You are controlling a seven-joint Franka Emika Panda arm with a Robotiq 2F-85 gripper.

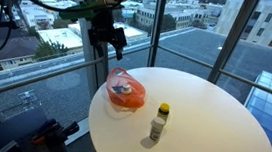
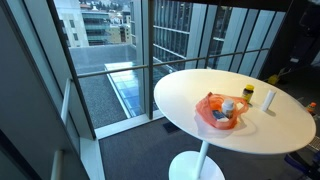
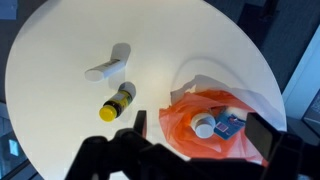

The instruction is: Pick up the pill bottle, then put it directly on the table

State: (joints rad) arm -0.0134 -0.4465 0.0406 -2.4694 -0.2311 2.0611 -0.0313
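- The pill bottle [image 3: 204,127] sits inside a crumpled orange plastic bag [image 3: 178,122] on the round white tabletop [image 3: 60,60]. From my wrist camera I see mostly its white cap, facing up, with a blue packet [image 3: 230,124] touching it on the right.
- My jaws stand wide apart and hold nothing. In an exterior view they hang over the far left rim of the tabletop, well above the bag.
- I judge the bottle to be light, stiff plastic: smooth, somewhat slippery, not fragile. How full it is I cannot tell.
- The bag's folds hide the body, so I would come straight down and close across the cap or just under it.
- The bag looks thin, soft and crinkly. It may cling and lift with the bottle, so a slow pull upward seems wise.
- A yellow-capped bottle [image 1: 160,124] stands upright on the bare tabletop, just right of the bag and nearer the camera in that exterior view. It is not my target.
- The tabletop is smooth, hard and matte white, and the bottle's flat base should stand steadily on it.
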